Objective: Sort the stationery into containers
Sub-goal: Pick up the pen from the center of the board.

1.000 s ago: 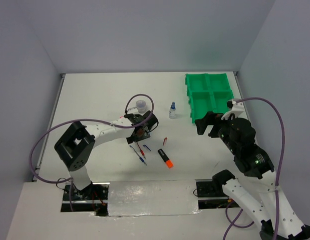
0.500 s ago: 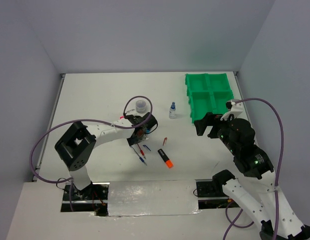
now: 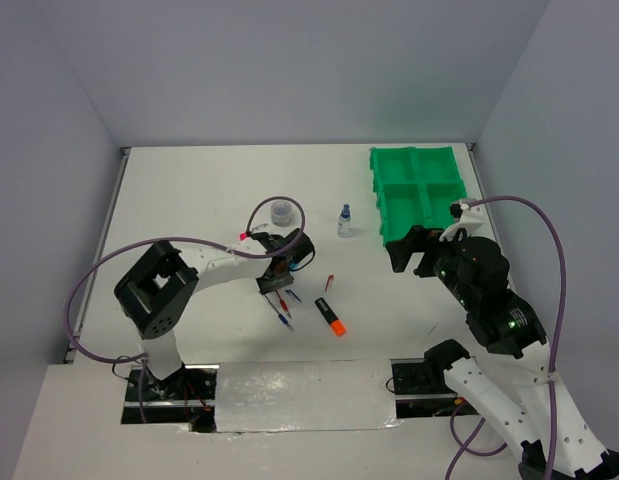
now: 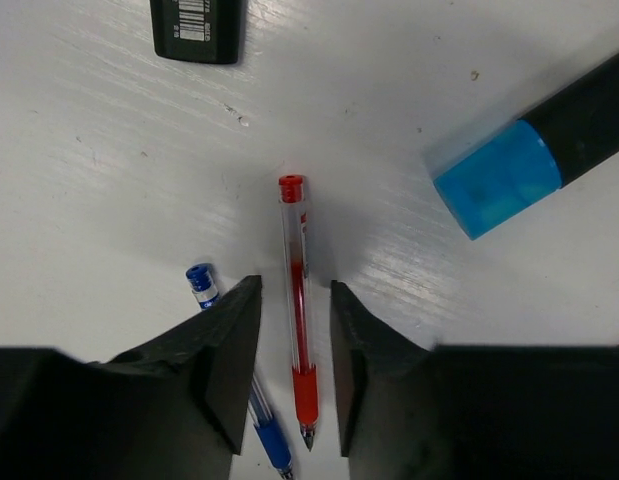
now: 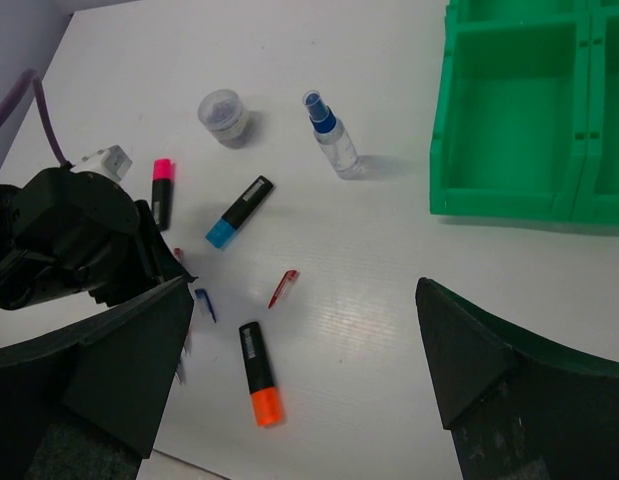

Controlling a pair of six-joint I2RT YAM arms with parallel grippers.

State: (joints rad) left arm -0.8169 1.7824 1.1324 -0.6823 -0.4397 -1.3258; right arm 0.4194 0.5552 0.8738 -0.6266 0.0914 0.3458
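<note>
A thin red pen [image 4: 292, 240] lies on the white table between the jaws of my left gripper [image 4: 294, 295], which is open and low over it, with a narrow gap on each side. A blue pen [image 4: 202, 286] runs partly under the left finger. The blue highlighter [image 4: 504, 172] lies just beyond, and the orange highlighter [image 5: 259, 372] and pink highlighter [image 5: 162, 188] are nearby. The bottle [image 5: 330, 136] and round tub [image 5: 224, 112] stand further back. My right gripper [image 5: 304, 300] hangs wide open and holds nothing, in front of the green tray [image 5: 504, 110].
A loose red cap [image 5: 283, 287] and a blue cap [image 5: 203, 303] lie between the pens and the orange highlighter. The left arm [image 3: 204, 262] reaches across the table's middle. The green tray [image 3: 401, 190] sits at the back right corner, against the wall.
The left jaws have narrowed around the red pen, and the left gripper has dropped slightly toward the table. The right arm has not moved.
</note>
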